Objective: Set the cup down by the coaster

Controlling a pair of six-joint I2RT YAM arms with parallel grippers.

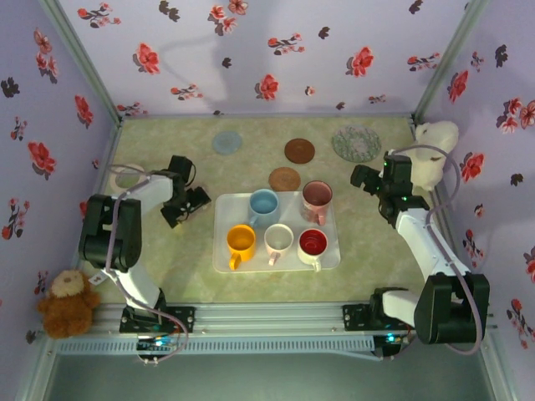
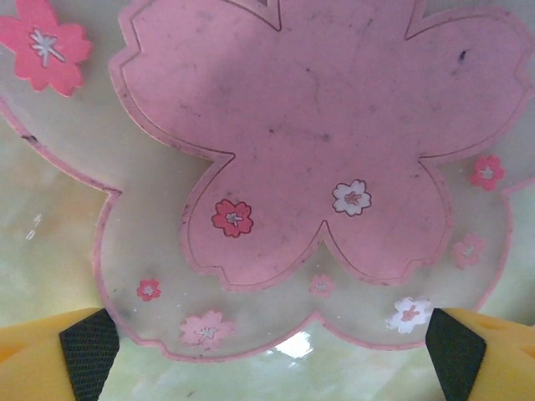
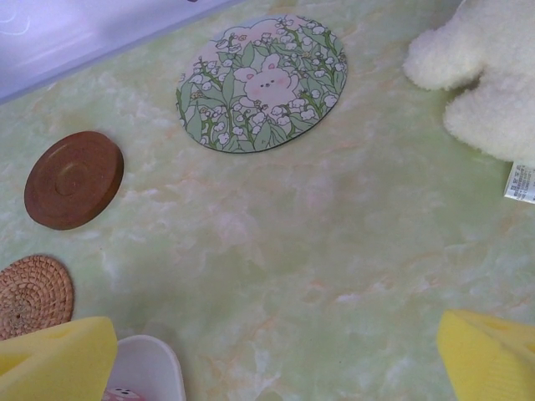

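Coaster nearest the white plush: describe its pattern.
Coaster: green leaves, white flowers, a pale bunny at the centre; clearest in the right wrist view.

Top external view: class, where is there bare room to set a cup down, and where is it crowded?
Free: the tabletop right of the tray, toward the right arm; the strip between tray and near rail; the gap between the grey coaster and brown coaster. Crowded: the tray, holding five cups.

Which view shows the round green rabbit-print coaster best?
Right wrist view: the round green rabbit-print coaster lies whole, pattern readable. Top external gives it small and blurred; left wrist faces a pink flower-shaped coaster.
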